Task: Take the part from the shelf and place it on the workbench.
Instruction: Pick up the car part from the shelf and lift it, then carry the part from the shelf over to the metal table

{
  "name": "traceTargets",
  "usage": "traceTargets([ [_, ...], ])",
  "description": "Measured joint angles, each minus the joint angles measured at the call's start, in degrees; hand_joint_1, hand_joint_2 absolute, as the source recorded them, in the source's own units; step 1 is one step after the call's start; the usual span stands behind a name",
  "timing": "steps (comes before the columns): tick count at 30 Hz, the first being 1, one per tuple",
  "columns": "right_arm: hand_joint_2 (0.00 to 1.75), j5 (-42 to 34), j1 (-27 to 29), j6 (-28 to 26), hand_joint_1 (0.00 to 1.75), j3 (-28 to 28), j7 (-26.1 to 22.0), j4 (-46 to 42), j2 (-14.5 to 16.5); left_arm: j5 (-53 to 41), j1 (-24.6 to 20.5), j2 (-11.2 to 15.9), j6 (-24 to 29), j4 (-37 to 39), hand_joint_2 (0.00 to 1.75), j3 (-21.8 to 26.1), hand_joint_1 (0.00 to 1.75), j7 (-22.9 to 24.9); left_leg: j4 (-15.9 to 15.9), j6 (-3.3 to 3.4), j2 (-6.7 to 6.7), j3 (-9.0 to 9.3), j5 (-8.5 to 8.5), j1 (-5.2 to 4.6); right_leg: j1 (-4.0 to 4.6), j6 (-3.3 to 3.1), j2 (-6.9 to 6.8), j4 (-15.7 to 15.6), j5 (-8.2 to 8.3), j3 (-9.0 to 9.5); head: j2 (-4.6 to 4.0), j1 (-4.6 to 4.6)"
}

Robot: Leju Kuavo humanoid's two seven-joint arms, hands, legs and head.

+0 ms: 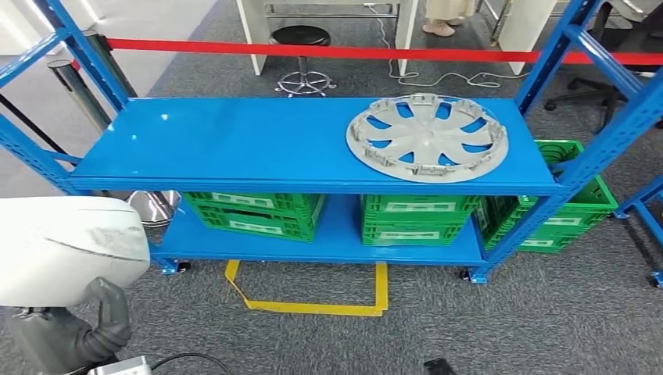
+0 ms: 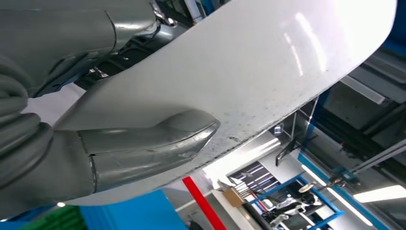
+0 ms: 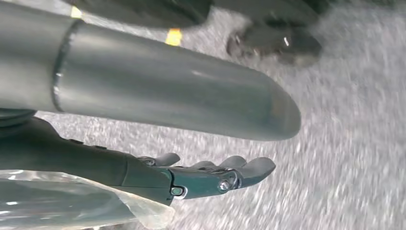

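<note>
A large white curved part (image 1: 62, 250) is at the lower left of the head view, held by my left hand (image 1: 78, 332) from below. In the left wrist view the grey thumb (image 2: 143, 148) presses on the white part's (image 2: 249, 72) smooth face near its speckled edge. A grey wheel cover (image 1: 427, 137) lies flat on the right half of the blue shelf's top board (image 1: 234, 144). My right hand (image 3: 210, 175) hangs over grey carpet with its fingers stretched out and nothing in it.
Green crates (image 1: 254, 212) (image 1: 418, 219) sit on the lower shelf board, and another (image 1: 563, 211) stands behind the right post. Yellow tape (image 1: 313, 301) marks the carpet before the shelf. A red barrier tape (image 1: 352, 52) and a stool (image 1: 303, 55) lie beyond.
</note>
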Motion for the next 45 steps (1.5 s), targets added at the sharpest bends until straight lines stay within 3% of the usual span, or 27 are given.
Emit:
traceTargets([
  [2,0.0,-0.2,0.0,-1.1,0.0,-0.5,-0.9,0.0,0.1,0.0,0.6,-0.1,0.0,-0.3,1.75,0.4,1.75,0.2,7.3,-0.37,-0.06,-1.0,-6.31,0.02,0.21,-0.42,-0.44,0.1,1.27,-1.47,0.0,-0.07],
  [3,0.0,-0.6,0.1,-1.2,0.0,-0.9,-1.5,-0.1,0.1,0.1,0.7,-0.1,0.0,-0.4,1.75,0.6,1.75,0.3,10.8,-0.45,-0.06,-1.2,-7.94,0.02,0.33,-0.49,-0.63,0.2,1.91,-2.25,0.0,-0.1],
  [5,0.0,-1.5,0.5,-1.4,0.0,-1.9,-3.6,-0.1,0.3,0.3,0.8,-0.1,0.0,-0.4,1.75,0.9,1.75,0.6,13.3,-0.24,-0.09,0.32,-6.94,-0.01,0.6,-0.5,-0.92,0.8,3.07,-3.99,0.0,-0.1],
  [7,0.0,-1.5,1.0,-2.8,0.0,-2.7,-6.6,-0.1,0.4,0.4,0.8,-0.1,0.0,-0.4,1.75,1.3,1.75,0.8,7.9,0.51,-0.21,5.07,-4.04,-0.18,0.77,-0.43,-0.97,1.6,4.03,-5.76,0.0,-0.09],
  [9,0.0,-0.3,1.4,-6.8,0.0,-3.0,-9.1,-0.1,0.5,0.6,0.9,0.0,0.0,-0.7,1.75,1.8,1.75,1.1,-0.2,1.48,-0.41,10.33,-3.93,-0.51,0.9,-0.1,-0.84,2.3,4.84,-7.14,0.0,-0.08],
  [10,0.0,0.1,1.5,-8.7,0.0,-3.1,-9.6,0.0,0.6,0.7,0.9,0.0,0.0,-0.9,1.75,2.1,1.75,1.4,-2.8,1.84,-0.5,11.76,-4.45,-0.7,0.86,0.18,-0.79,2.4,5.3,-7.63,0.0,-0.09],
  [13,0.0,-0.9,2.0,-9.4,0.0,-4.0,-6.9,0.1,0.9,2.3,0.9,0.0,0.0,-1.6,1.75,2.6,1.75,1.8,-5.2,2.38,-0.35,11.64,-4.33,-0.76,0.79,1.23,-0.66,2.7,6.15,-8.85,0.0,-0.07],
  [15,0.0,-1.4,2.4,-7.5,0.0,-4.8,-4.0,0.3,0.9,4.5,0.7,0.1,0.0,-1.7,1.75,3.0,1.75,1.6,-6.0,3.01,-0.15,10.37,-3.12,-0.42,0.75,1.8,-0.26,5.1,2.86,-10.26,0.0,0.15],
  [17,0.0,-1.3,2.6,-6.3,0.0,-5.2,-2.9,0.3,0.9,6.0,0.5,0.2,0.0,-1.7,1.75,3.6,1.75,1.5,-6.0,3.36,-0.06,8.64,-1.73,-0.39,0.52,2.19,0.08,11.2,-2.93,-11.96,0.0,0.34],
  [18,0.0,-1.4,2.6,-5.8,0.0,-5.4,-2.9,0.3,0.9,6.5,0.4,0.3,0.0,-1.7,1.75,3.9,1.75,1.5,-5.9,3.32,0.01,7.76,-1.02,-0.43,0.46,2.37,0.13,14.5,-4.67,-12.45,0.0,0.38],
  [19,0.0,-1.4,2.6,-5.3,0.0,-5.6,-3.3,0.3,0.9,6.8,0.4,0.5,0.0,-1.7,1.75,4.1,1.75,1.5,-5.8,3.23,0.11,6.77,-0.29,-0.46,0.42,2.54,0.13,17.0,-4.96,-12.46,0.0,0.37],
  [21,0.0,-1.3,2.5,-4.0,0.0,-6.0,-4.1,0.3,0.9,7.0,0.5,0.7,0.0,-1.7,1.75,4.6,1.75,1.7,-5.4,2.95,0.3,4.67,1.09,-0.44,0.32,2.75,0.13,17.0,-1.79,-10.2,0.0,0.37],
  [22,0.0,-0.9,2.4,-3.1,0.0,-6.1,-4.3,0.3,0.9,7.0,0.6,0.8,0.0,-1.7,1.75,4.9,1.75,1.8,-5.0,2.73,0.35,3.66,1.72,-0.42,0.22,2.79,0.13,14.3,0.04,-7.65,0.0,0.37],
  [23,0.0,-0.4,2.3,-2.3,0.0,-6.1,-4.0,0.3,0.9,7.1,0.8,0.9,0.0,-1.7,1.75,5.1,1.75,1.9,-4.5,2.47,0.34,2.74,2.23,-0.48,0.15,2.79,0.15,10.2,0.62,-4.3,0.0,0.4],
  [25,0.0,0.6,2.2,-1.1,0.0,-6.1,-3.3,0.3,0.9,7.3,1.1,1.0,0.0,-1.7,1.75,5.3,1.75,2.0,-3.6,1.86,0.32,1.6,3.2,-0.62,0.16,2.25,0.26,2.4,-0.95,0.92,0.0,0.41],
  [26,0.0,0.8,2.1,-0.9,0.0,-6.0,-3.1,0.3,0.9,7.3,1.2,1.0,0.0,-1.7,1.75,5.3,1.75,2.0,-3.5,1.55,0.34,1.37,3.71,-0.65,0.3,1.85,0.3,0.4,-1.87,1.97,0.01,0.39],
  [28,0.0,1.0,2.2,-0.6,0.0,-6.0,-2.9,0.3,1.0,7.4,1.3,1.1,0.0,-1.7,1.75,5.3,1.75,2.0,-3.5,0.92,0.29,1.07,4.41,-0.47,0.37,0.77,0.09,0.1,-1.65,1.25,0.01,0.4],
  [29,0.0,1.2,2.3,-0.4,0.0,-5.9,-2.8,0.4,1.0,7.2,1.5,1.1,0.0,-1.7,1.75,5.3,1.75,2.0,-3.1,0.6,0.2,0.81,3.58,-0.36,0.35,0.24,-0.14,0.2,-1.19,0.75,0.01,0.35],
  [31,0.0,1.9,2.3,-0.2,0.0,-5.8,-2.7,0.4,1.0,6.2,1.8,1.1,0.0,-1.7,1.75,5.6,1.75,2.0,0.6,-0.02,-0.01,-0.11,-1.23,-0.21,0.24,-0.59,-0.74,0.2,-0.1,-0.45,0.0,0.15],
  [33,0.0,3.2,2.4,0.0,0.0,-5.4,-3.1,0.4,1.1,5.3,2.0,1.1,0.0,-1.7,1.75,6.1,1.75,2.0,7.5,-0.51,-0.05,-0.99,-6.61,-0.14,0.3,-0.9,-1.37,0.2,0.94,-1.66,0.0,-0.04],
  [34,0.0,3.8,2.4,0.0,0.0,-5.1,-3.6,0.4,1.2,5.3,2.4,1.0,0.0,-1.8,1.75,6.4,1.75,2.0,10.5,-0.64,-0.05,-1.06,-7.56,-0.09,0.35,-0.93,-1.8,0.3,1.4,-2.26,0.0,-0.05],
  [36,0.0,5.1,2.4,-0.5,0.0,-4.4,-4.8,0.4,1.6,5.6,3.8,0.9,0.0,-2.4,1.75,7.2,1.75,1.9,12.2,-0.59,-0.01,0.57,-6.13,0.0,0.51,-0.84,-2.7,0.4,2.15,-3.35,0.0,-0.07],
  [38,0.0,6.7,2.5,-1.0,0.0,-3.5,-5.4,0.4,2.3,6.7,5.5,0.6,0.0,-3.3,1.75,8.1,1.75,1.5,5.6,0.01,1.19,5.91,-3.8,-0.19,0.69,-0.61,-3.65,0.4,2.66,-3.65,0.0,-0.06],
  [40,0.0,7.9,2.5,-1.2,0.0,-2.6,-5.7,0.4,3.1,8.0,6.2,0.3,0.0,-4.0,1.75,8.5,1.75,0.8,-2.8,0.91,3.31,11.17,-3.44,-0.74,0.91,-0.18,-4.81,0.6,3.03,-3.6,0.0,-0.02],
  [41,0.0,8.1,2.5,-1.3,0.0,-2.2,-5.9,0.4,3.3,8.5,6.3,0.2,0.0,-4.2,1.75,8.6,1.75,0.6,-5.0,1.27,3.9,12.29,-3.68,-1.02,0.99,0.07,-5.46,0.7,3.19,-3.73,0.0,-0.04],
  [43,0.0,8.5,2.4,-1.5,0.0,-1.6,-6.3,0.4,3.6,8.7,6.7,-0.2,0.0,-4.3,1.75,8.9,1.75,0.5,-6.1,1.91,3.09,12.13,-3.68,-1.08,1.07,0.67,-6.52,0.9,3.31,-4.01,0.0,-0.04],
  [45,0.0,8.8,2.3,-1.5,0.0,-1.2,-6.5,0.4,3.7,9.2,7.0,-0.4,0.0,-4.4,1.75,9.1,1.75,0.5,-6.5,2.71,2.03,11.59,-3.14,-0.73,1.0,1.29,-4.53,2.6,1.83,-5.04,0.0,0.08],
])
